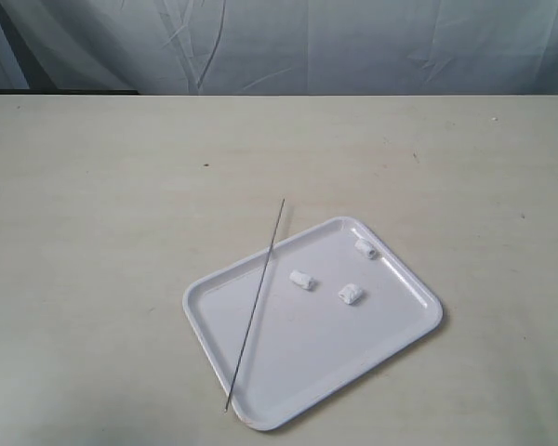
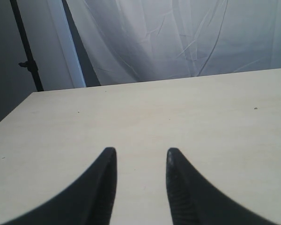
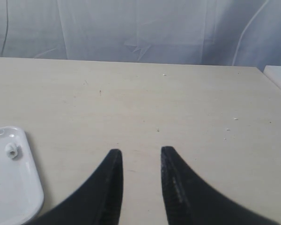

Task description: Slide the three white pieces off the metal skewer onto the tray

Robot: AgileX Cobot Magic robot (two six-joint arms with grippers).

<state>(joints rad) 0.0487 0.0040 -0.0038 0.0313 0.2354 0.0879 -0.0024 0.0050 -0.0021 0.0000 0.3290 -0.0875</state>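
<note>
Skewer (image 1: 258,297) lies bare across the tray (image 1: 307,372), both ends past its rim; three white pieces (image 1: 351,294) lie loose on the tray beside it. Left claw (image 2: 141,150) and right claw (image 3: 141,150) gape open and empty, off the tray.

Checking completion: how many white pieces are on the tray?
3 white pieces: one near the tray's far rim, one mid-tray by the skewer, one right of that. None hidden.

Am counting 3 white pcs (image 1: 301,280) (image 1: 352,295) (image 1: 365,249), 1 metal skewer (image 1: 255,304), 1 tray (image 1: 298,358), 1 table (image 1: 93,232); 2 grippers showing: left gripper (image 2: 141,154), right gripper (image 3: 141,152).
</note>
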